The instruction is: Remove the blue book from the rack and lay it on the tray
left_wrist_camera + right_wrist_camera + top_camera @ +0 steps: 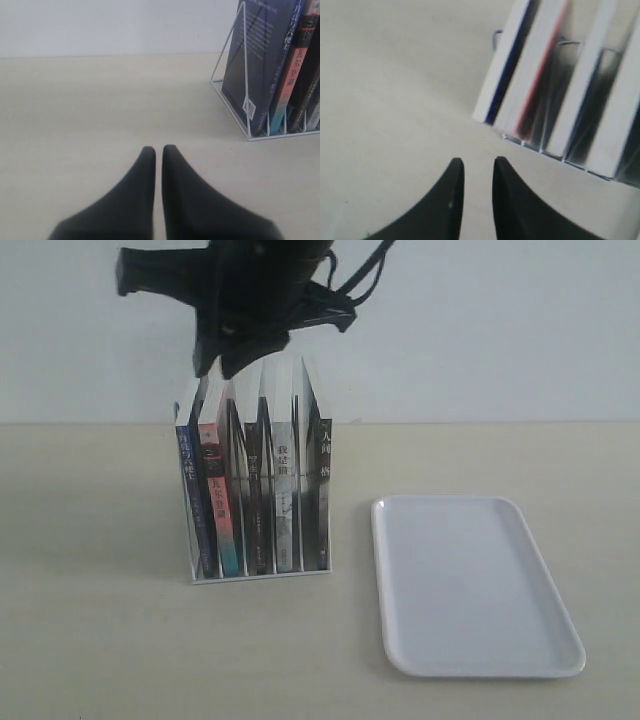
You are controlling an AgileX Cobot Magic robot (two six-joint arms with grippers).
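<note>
The blue book (190, 490) stands upright in the leftmost slot of the wire rack (260, 578), dark blue spine facing out. The white tray (470, 590) lies flat to the rack's right with nothing on it. My right gripper (222, 365) hangs just above the tops of the left books; its wrist view shows the jaws (477, 162) slightly open and holding nothing, with the blue book's (507, 65) edge beyond them. My left gripper (159, 149) is shut on nothing, low over the table, apart from the blue book (255, 60) and rack (230, 110). It does not show in the exterior view.
A red-and-teal-spined book (222, 510) stands right beside the blue one, then several dark- and pale-spined books (285, 500) fill the other slots. A beige tabletop (100, 640) lies all round, with a white wall behind.
</note>
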